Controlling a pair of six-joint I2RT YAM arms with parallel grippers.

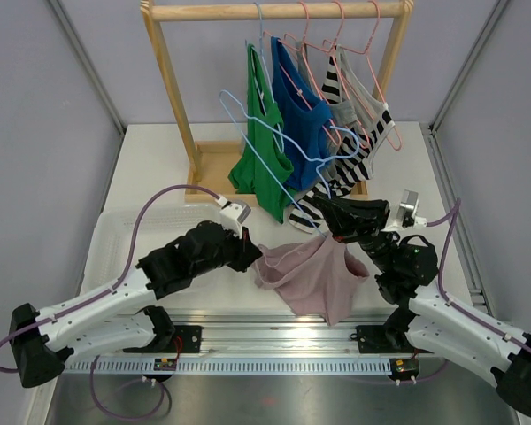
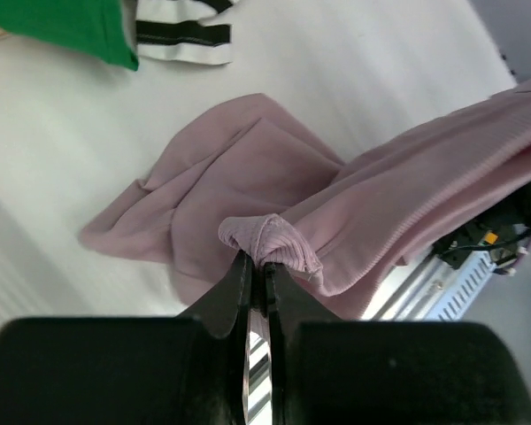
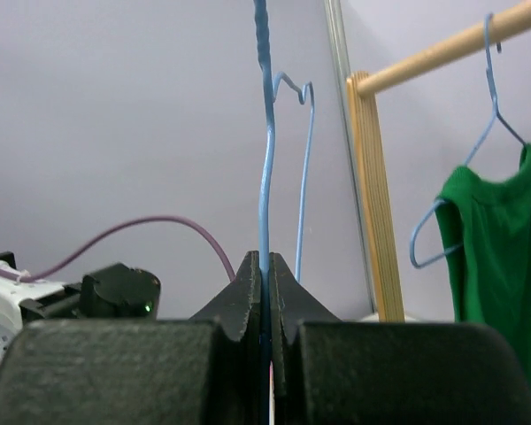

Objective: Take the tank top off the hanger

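The pink tank top (image 1: pixel 311 276) hangs above the white table between my two grippers. It fills the left wrist view (image 2: pixel 274 186). My left gripper (image 1: pixel 252 257) is shut on a bunched ribbed edge of it (image 2: pixel 258 266). My right gripper (image 1: pixel 329 219) is shut on the thin wire of a light blue hanger (image 3: pixel 265 177), which slants up and to the left. In the right wrist view, the wire runs straight up from between the closed fingertips (image 3: pixel 265 262). Whether any of the top still hangs on the wire is hidden.
A wooden clothes rack (image 1: pixel 274 11) stands at the back with a green top (image 1: pixel 264 150), a blue top (image 1: pixel 303 115) and a striped top (image 1: pixel 358 142) on hangers. A clear shallow bin (image 1: pixel 115 232) sits at the left. A metal rail (image 1: pixel 274 332) runs along the near edge.
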